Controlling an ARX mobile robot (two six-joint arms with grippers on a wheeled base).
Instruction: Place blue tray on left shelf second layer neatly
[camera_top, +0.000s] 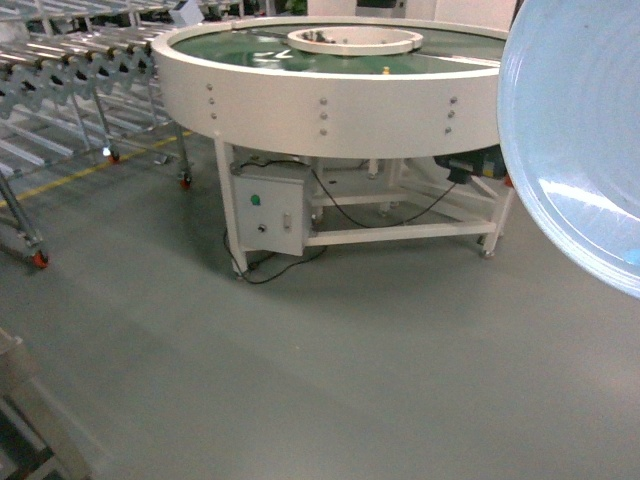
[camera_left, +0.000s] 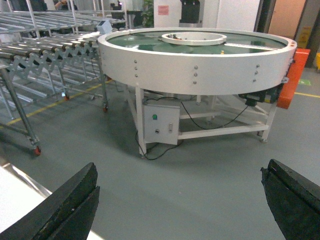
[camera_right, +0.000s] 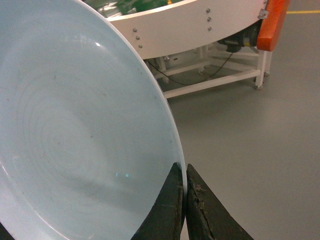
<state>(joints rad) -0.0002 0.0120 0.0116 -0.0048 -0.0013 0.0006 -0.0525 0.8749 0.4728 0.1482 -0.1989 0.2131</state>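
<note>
Left of the round conveyor table (camera_top: 330, 95), the left gripper (camera_left: 180, 200) hangs empty, jaws apart. Right of it, the right gripper (camera_right: 184, 207) pinches the blue tray (camera_right: 75, 130) rim, carried on edge. Shelf unseen; level the tray before sliding in.

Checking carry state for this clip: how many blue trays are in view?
1. The blue tray is held up at the right of the head view, its rim pinched by the right gripper. The left gripper is open and empty. None on the round table.

Round conveyor table (camera_left: 200, 65) beyond parted jaws.
</note>
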